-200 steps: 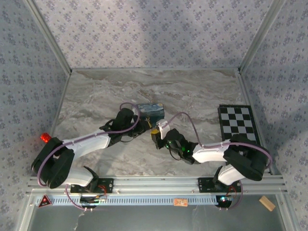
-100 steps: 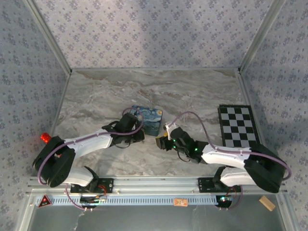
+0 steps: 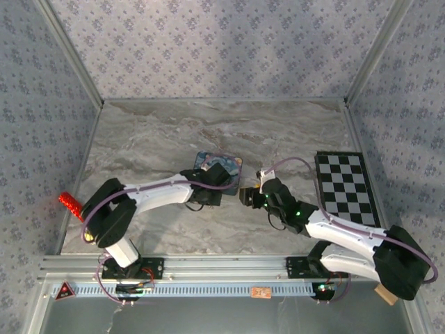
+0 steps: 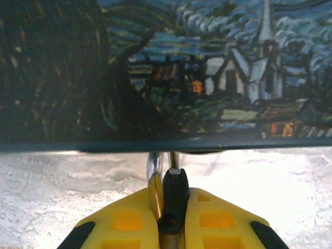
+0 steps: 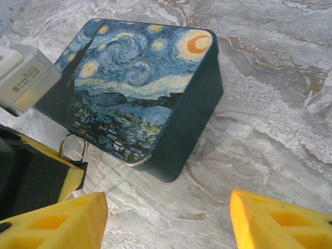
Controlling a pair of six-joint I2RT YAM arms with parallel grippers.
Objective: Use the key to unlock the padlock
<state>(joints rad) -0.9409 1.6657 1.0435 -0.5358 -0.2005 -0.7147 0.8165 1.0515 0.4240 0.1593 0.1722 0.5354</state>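
My left gripper point(image 4: 167, 193) is shut on the padlock point(image 4: 175, 189), a small black block pinched between the yellow fingers point(image 4: 122, 220). A pale metal loop point(image 5: 72, 148) sticks out of it and reaches under the near edge of the blue starry-night box point(image 5: 135, 72). A metal stub shows at the block's near end; I cannot tell whether it is the key. From above, the left gripper point(image 3: 224, 182) sits at the box point(image 3: 219, 163). My right gripper point(image 5: 166, 207) stands open and holds nothing, a little short of the box's corner, and it is right of the left gripper point(image 3: 245, 197).
A black-and-white checkered board point(image 3: 344, 184) lies at the right side of the marble table point(image 3: 278, 132). A red cylinder point(image 3: 69, 203) sits by the left wall. Patterned walls close in the back and both sides.
My right gripper has opened and pulled back to the right, away from the left gripper. The left arm has moved down, and the box has shifted slightly with it.
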